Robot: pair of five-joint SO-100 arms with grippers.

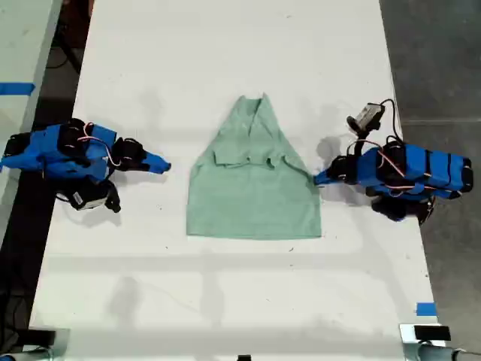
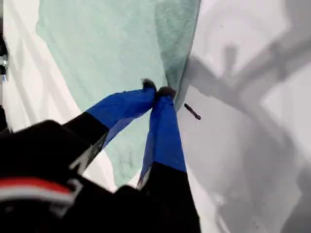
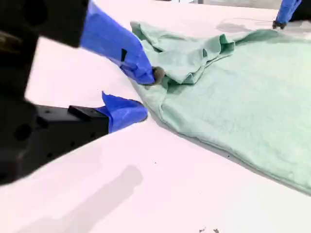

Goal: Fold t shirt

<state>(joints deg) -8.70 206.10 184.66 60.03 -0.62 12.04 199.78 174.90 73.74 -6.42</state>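
Evidently the fold is under way but far from finished: the t shirt (image 1: 254, 188) lies flat in the middle of the exterior view on the white desk (image 1: 225, 45), with both sleeves already turned in over the chest. Its upper part narrows to a point toward the top of the frame, and the hem stays wide and straight below. The cloth is pale mint green, plain and soft, with a bunched ridge where the sleeves overlap. My first end effector (image 1: 316, 179), at the exterior view's right, has its tips together right on the shirt's side edge; I cannot tell whether cloth is pinched between them. My second end effector (image 1: 164, 165), at the exterior view's left, stands with its jaws apart, empty, near the opposite edge. The next move, I judge, calls for a firm hold on both sides, then carrying one end over the other evenly.
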